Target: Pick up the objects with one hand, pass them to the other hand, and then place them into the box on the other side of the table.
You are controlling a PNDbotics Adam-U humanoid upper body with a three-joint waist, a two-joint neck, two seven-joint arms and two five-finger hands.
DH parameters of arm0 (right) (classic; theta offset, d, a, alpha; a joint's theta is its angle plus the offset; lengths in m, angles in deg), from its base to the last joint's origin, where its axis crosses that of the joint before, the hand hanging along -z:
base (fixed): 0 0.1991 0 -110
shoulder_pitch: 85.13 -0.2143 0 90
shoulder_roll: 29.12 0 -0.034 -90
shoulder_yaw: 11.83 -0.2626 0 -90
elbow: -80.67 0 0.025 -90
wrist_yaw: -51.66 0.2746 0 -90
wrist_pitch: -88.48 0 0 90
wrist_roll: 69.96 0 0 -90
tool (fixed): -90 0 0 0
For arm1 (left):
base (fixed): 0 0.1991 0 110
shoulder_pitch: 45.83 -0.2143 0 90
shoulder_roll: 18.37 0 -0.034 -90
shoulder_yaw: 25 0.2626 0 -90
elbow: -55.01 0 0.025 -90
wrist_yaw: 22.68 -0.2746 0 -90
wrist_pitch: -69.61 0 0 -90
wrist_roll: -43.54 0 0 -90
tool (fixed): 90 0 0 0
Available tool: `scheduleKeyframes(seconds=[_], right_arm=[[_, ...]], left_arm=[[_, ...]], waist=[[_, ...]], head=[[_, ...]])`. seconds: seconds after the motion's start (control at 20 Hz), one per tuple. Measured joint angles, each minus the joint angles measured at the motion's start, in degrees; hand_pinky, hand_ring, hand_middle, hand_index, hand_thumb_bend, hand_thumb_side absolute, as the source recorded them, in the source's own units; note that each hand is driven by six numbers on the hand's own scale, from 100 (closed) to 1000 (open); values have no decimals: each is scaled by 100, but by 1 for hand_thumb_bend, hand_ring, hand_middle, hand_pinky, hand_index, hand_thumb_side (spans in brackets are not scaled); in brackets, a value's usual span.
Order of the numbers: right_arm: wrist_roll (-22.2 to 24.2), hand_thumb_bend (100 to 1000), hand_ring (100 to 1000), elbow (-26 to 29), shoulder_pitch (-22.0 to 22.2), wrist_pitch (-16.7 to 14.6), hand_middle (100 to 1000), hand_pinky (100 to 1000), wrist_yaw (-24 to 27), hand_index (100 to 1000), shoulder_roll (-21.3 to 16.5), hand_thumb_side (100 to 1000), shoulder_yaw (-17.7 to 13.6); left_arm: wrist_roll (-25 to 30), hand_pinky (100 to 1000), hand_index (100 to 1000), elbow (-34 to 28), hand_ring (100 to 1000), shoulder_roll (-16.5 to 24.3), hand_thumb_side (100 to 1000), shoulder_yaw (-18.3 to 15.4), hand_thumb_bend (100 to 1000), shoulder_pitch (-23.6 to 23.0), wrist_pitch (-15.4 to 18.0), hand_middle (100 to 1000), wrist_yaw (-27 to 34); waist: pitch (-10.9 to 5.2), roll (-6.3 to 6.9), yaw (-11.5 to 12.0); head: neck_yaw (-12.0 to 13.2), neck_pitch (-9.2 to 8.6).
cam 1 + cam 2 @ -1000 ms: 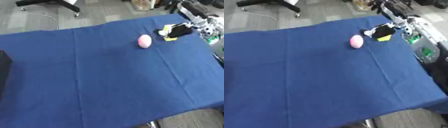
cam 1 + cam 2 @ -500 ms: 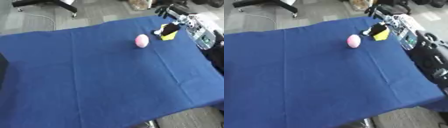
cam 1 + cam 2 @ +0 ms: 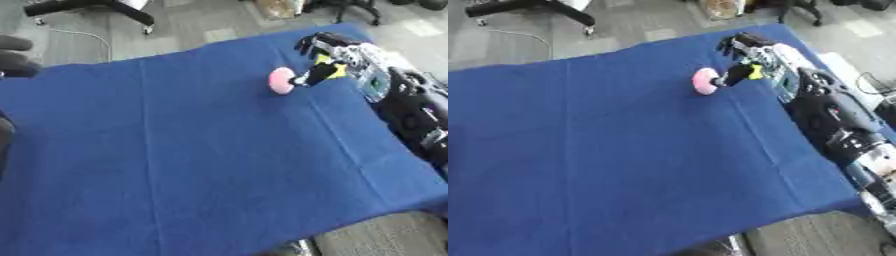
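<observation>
My right hand (image 3: 750,52) reached over the far right of the blue surface (image 3: 201,165), fingers stretched past a yellow object (image 3: 331,70) towards a pink ball (image 3: 281,80) just left of it.

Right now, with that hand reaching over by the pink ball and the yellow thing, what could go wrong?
The right hand is at the pink ball, and the yellow thing lies right beside it, so a finger might knock the ball and send it rolling. Both lie near the far right corner of the blue table, so either could drop off the edge.
</observation>
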Motion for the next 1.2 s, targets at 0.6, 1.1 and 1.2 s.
scheduleKeyframes(seconds=[0.6,1.1,1.2], right_arm=[[255,348,705,-433,-159,-144,653,818,-261,784,255,219,34],[-700,100,397,-600,-156,54,220,692,-526,389,335,100,-37],[-954,100,382,-459,-101,70,201,688,-493,373,334,100,-28]], left_arm=[[233,766,749,62,715,-44,665,169,590,64,37,786,71],[330,764,733,70,706,-45,659,258,574,88,61,768,110],[361,761,734,84,703,-44,656,271,573,88,69,766,111]], waist=[[8,31,72],[9,32,88],[9,32,86]], head=[[-116,0],[-127,0],[-112,0]])
